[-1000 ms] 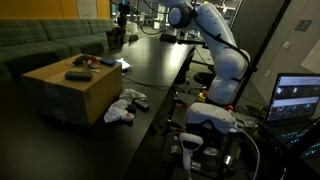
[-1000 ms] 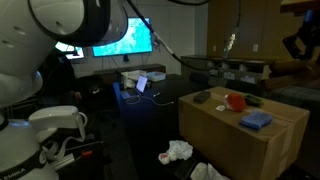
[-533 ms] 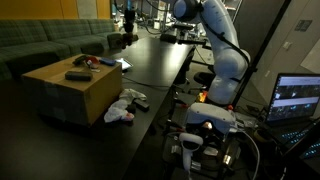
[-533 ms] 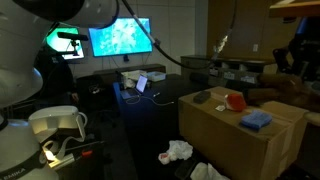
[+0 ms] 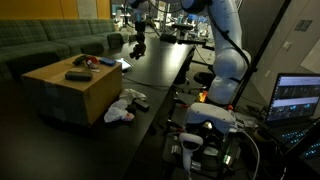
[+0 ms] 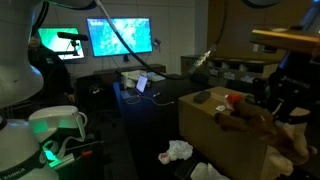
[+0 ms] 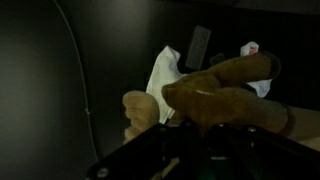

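Gripper around plush toy, crosswise

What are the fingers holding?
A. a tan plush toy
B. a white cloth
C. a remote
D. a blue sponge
A: in the wrist view the tan plush toy sits right at the shut fingers, while the white cloth lies apart on the dark surface beyond it.
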You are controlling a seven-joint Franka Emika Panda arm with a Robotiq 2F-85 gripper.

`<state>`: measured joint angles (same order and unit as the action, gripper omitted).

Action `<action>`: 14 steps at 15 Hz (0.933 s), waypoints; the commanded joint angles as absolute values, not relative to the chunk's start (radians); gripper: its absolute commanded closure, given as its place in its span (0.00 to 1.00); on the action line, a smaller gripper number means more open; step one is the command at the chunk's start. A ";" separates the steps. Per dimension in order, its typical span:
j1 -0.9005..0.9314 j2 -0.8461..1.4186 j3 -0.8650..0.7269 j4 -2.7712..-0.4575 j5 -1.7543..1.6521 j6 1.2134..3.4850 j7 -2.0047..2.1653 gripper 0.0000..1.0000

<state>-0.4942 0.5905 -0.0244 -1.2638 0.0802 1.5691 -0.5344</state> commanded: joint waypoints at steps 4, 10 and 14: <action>-0.470 0.444 -0.096 -1.663 0.028 1.763 -0.598 0.90; -0.408 0.440 -0.127 -1.989 -0.013 2.174 -0.524 0.90; -0.361 0.472 -0.131 -2.172 -0.021 2.499 -0.421 0.91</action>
<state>-0.4081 0.5018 -0.1064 -2.0250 0.0068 2.3081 -0.4979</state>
